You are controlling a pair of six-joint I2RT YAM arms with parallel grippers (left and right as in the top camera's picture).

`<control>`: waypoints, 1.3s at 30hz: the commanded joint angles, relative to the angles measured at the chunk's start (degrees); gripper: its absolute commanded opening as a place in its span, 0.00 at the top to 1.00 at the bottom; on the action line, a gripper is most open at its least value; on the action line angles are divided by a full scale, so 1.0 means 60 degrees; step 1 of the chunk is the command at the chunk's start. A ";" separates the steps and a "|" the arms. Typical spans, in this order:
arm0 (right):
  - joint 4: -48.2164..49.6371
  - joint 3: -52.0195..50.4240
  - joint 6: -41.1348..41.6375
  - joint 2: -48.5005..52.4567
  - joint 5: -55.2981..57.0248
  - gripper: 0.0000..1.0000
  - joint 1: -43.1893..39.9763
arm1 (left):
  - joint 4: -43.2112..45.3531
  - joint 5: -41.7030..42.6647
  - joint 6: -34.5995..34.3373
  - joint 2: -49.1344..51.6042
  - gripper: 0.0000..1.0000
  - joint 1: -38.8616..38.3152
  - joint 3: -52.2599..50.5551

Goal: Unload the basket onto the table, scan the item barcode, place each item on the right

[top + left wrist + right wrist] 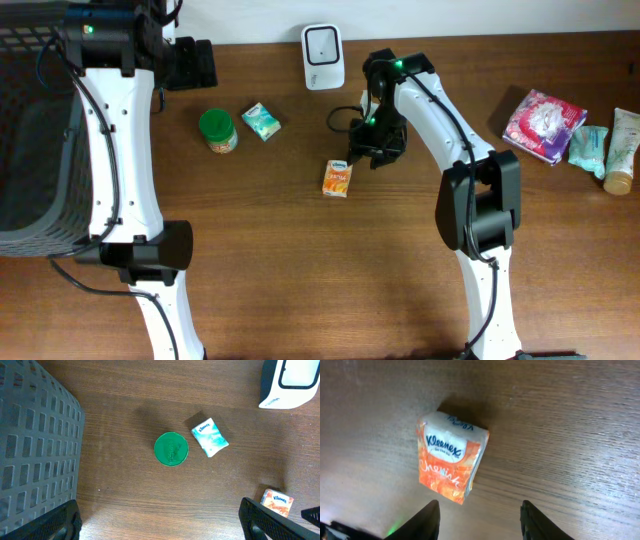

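Observation:
An orange Kleenex tissue pack (337, 178) lies on the brown table, in front of the white barcode scanner (323, 57) at the back edge. In the right wrist view the pack (451, 462) rests flat just beyond the fingers, nearer the left one. My right gripper (480, 510) is open with only bare wood between its fingers. It hovers just right of the pack in the overhead view (368, 155). My left gripper (160, 522) is wide open and holds nothing, high over the table's left side. The left wrist view catches the pack (276, 500) and the scanner (290, 382) at its right edge.
A green-lidded jar (218, 130) and a teal tissue pack (261, 121) sit left of the scanner. A dark mesh basket (30, 140) fills the far left. At the far right lie a pink packet (543, 124), a teal packet (588, 146) and a tube (622, 150).

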 commanded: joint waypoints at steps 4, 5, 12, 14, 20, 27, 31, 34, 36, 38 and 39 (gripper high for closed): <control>0.1657 -0.1333 0.0911 0.0058 -0.0040 0.54 0.0412 | -0.0007 -0.0076 0.0051 -0.0106 0.01 0.0033 0.0109; 0.1851 -0.1545 0.0911 0.0058 -0.0124 0.56 0.0441 | -0.0007 -0.0076 0.0051 -0.0106 0.01 0.0033 0.0109; 0.2860 -0.2550 0.0047 0.0036 -0.1402 0.96 0.0484 | -0.0007 -0.0076 0.0051 -0.0106 0.01 0.0033 0.0109; 0.2852 -0.2182 -0.1118 0.0029 -0.2849 0.96 0.0280 | -0.0007 -0.0076 0.0051 -0.0106 0.01 0.0033 0.0109; 0.2215 -0.0397 -0.4393 -0.0069 -0.6349 0.96 -0.1133 | -0.0007 -0.0076 0.0051 -0.0106 0.01 0.0033 0.0109; 0.2754 -0.0299 -0.6349 -0.0069 -1.1340 0.96 -0.2375 | -0.0007 -0.0076 0.0051 -0.0106 0.01 0.0036 0.0109; 0.2696 -0.0299 -0.6346 -0.0069 -1.1344 0.96 -0.2266 | -0.0007 -0.0076 0.0051 -0.0106 0.01 0.0047 0.0109; 0.3049 -0.0233 -0.6357 -0.0080 -1.1344 0.96 -0.2102 | -0.0007 -0.0076 0.0051 -0.0106 0.01 0.0051 0.0109; 0.3694 -0.0106 -0.6353 -0.0080 -1.1347 0.96 -0.2113 | -0.0007 -0.0076 0.0051 -0.0106 0.01 0.0051 0.0109; 0.4473 -0.0022 -0.6349 -0.0080 -1.1344 0.96 -0.2113 | -0.0007 -0.0076 0.0051 -0.0106 0.01 0.0051 0.0109; 0.4816 -0.0022 -0.6349 -0.0080 -1.1344 0.96 -0.2113 | -0.0007 -0.0076 0.0051 -0.0106 0.01 0.0051 0.0109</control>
